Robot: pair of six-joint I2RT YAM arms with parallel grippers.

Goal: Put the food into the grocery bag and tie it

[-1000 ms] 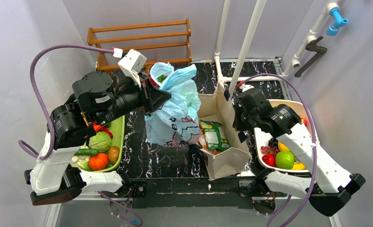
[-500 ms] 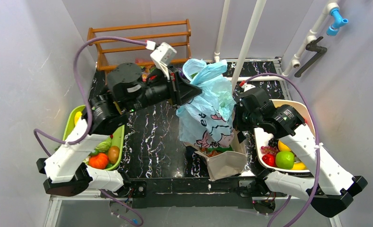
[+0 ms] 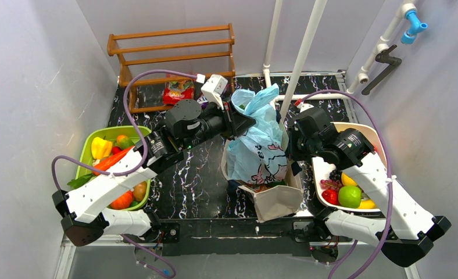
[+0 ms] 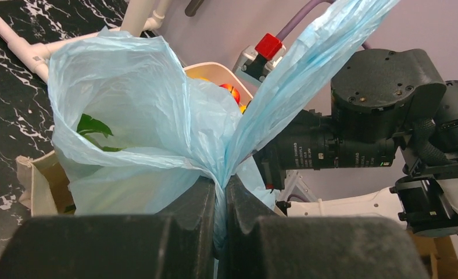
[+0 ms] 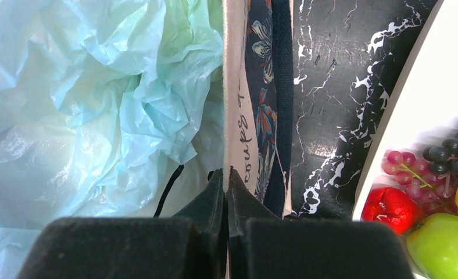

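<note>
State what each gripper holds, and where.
Left gripper pinches the bag by its gathered top. Right gripper pinches the tote by its wall's upper edge.

Script lettering runs up the tote's beige wall, centre of the right wrist view; only something like "oups" can be made out. The bag carries dark letters, broken by folds, unreadable. White print on a black barrel, centre right of the left wrist view, is too small to read.
</note>
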